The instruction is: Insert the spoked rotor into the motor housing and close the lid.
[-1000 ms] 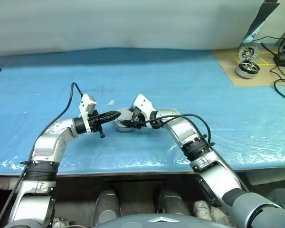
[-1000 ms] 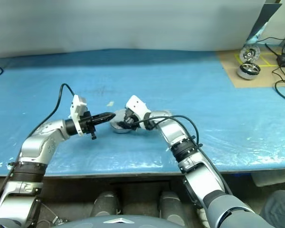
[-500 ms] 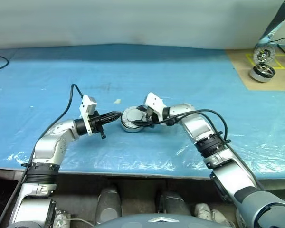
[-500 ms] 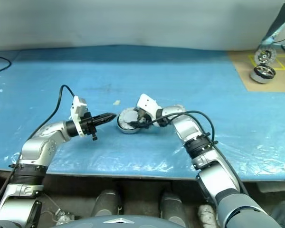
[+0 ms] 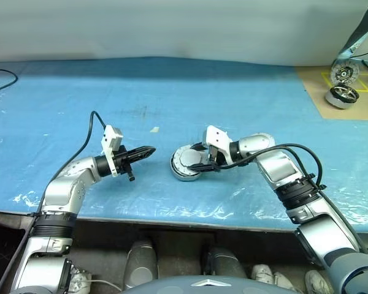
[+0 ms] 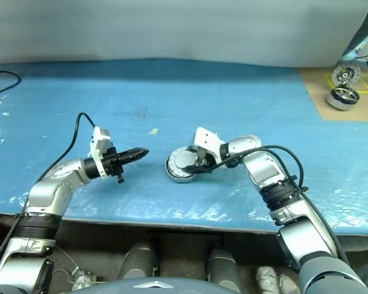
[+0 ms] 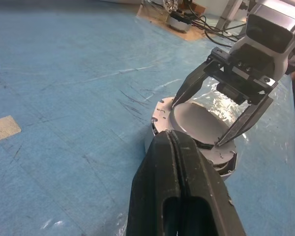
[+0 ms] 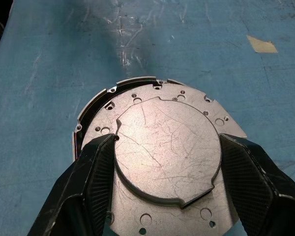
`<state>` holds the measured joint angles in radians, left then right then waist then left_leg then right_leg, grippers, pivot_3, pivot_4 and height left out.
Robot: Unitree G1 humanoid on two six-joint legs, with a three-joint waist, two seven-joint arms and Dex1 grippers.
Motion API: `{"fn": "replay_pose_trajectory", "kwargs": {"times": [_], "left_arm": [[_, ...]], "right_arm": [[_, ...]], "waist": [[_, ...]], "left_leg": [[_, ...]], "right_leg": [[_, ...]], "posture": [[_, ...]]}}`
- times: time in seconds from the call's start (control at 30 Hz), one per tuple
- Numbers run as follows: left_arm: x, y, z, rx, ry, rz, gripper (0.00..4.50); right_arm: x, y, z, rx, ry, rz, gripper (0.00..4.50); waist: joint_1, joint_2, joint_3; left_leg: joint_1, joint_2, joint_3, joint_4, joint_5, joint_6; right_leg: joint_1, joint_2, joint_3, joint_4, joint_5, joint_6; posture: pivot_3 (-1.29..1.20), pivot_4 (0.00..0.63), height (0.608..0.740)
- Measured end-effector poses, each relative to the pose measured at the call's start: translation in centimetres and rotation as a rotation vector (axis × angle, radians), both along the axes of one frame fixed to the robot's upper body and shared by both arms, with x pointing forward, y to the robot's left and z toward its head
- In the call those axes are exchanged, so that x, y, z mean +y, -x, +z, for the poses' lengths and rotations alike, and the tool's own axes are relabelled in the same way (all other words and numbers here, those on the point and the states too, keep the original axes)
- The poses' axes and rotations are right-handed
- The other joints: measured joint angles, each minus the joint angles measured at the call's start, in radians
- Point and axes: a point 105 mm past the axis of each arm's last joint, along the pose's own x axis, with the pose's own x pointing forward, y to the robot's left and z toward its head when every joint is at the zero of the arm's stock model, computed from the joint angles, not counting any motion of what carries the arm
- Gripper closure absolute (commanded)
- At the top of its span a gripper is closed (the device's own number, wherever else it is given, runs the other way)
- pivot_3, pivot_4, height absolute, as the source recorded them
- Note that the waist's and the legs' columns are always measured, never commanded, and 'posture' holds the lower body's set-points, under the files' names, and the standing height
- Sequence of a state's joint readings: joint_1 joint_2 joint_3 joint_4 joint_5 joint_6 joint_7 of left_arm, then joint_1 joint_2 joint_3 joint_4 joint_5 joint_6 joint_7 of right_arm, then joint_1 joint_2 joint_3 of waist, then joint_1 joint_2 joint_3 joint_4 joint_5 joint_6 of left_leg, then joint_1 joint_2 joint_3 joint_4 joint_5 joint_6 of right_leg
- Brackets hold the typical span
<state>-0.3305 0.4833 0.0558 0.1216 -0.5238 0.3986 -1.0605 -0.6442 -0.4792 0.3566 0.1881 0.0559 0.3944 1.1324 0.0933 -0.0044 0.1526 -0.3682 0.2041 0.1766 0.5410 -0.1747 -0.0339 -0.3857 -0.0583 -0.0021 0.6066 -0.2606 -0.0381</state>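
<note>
Two robot arms reach over a wide table (image 5: 61, 92) covered in blue plastic sheeting, seen from above and behind.

At the far right corner of the table lies a tan board (image 5: 331, 92). On it rest a silver-and-black motor (image 5: 341, 95) and, just behind it, an upright disc (image 5: 343, 73), both well apart from the arms.

Near the middle of the table sits the motor housing (image 5: 185, 173), a shallow round silver cup. Its lid (image 8: 167, 160), a scratched silver-grey disc with small holes around its edge, lies flat on top, so the inside is hidden. In the right wrist view a thin dark gap shows along one side between the lid's edge and the housing's rim.

The right gripper (image 8: 165, 172) comes in from the right side, tilted downward over the housing. Its two black fingers (image 8: 88, 177) are spread wide, one on each side of the raised round centre of the lid, close against its edges. They grip it.

The left gripper (image 5: 148, 150) hovers to the left of the housing, pointing level toward it and not touching. Its fingers are pressed tightly together with nothing between them.

A small piece of tan tape (image 5: 154, 129) is stuck to the sheeting behind the housing.
</note>
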Motion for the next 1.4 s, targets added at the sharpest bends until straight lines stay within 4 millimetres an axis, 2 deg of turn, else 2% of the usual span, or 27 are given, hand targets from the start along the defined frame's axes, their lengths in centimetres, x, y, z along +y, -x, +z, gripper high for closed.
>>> {"fn": "replay_pose_trajectory", "kwargs": {"times": [0.2,0.37,0.83,1.4], "left_arm": [[-0.2,0.0,-0.1,0.003,0.001,-0.006,4.5],[-0.3,0.1,-0.2,0.008,-0.001,-0.009,4.5],[-0.4,0.1,-0.1,0.01,-0.003,-0.013,4.5],[-0.3,0.3,-0.5,0.029,-0.007,-0.003,4.5]], "right_arm": [[0.6,-0.3,0.7,0.102,-0.094,-0.057,1.54],[1.3,0.4,1.3,0.128,-0.104,-0.042,1.54],[3.0,0.1,1.9,0.107,-0.079,-0.039,1.54],[4.5,-0.8,0.8,0.11,-0.016,-0.141,1.54]], "waist": [[-0.002,-0.002,0.001],[-0.007,-0.003,0.002],[-0.024,-0.005,0.004],[-0.026,-0.005,0.004]], "left_leg": [[-0.003,0.002,0.0,0.0,0.0,0.0],[-0.006,0.002,0.0,0.0,0.0,0.0],[-0.012,0.001,-0.001,0.006,0.0,0.0],[0.002,0.002,0.0,0.008,0.0,-0.001]], "right_leg": [[-0.004,0.002,0.0,0.002,0.001,0.001],[-0.006,0.003,-0.001,0.002,0.003,0.003],[-0.014,0.003,-0.002,0.01,0.003,0.004],[-0.004,0.003,0.003,0.014,0.001,-0.001]], "posture": [[0.0,0.15,0.74],[0.0,0.15,0.74],[0.0,0.15,0.74],[0.0,0.15,0.74]]}}
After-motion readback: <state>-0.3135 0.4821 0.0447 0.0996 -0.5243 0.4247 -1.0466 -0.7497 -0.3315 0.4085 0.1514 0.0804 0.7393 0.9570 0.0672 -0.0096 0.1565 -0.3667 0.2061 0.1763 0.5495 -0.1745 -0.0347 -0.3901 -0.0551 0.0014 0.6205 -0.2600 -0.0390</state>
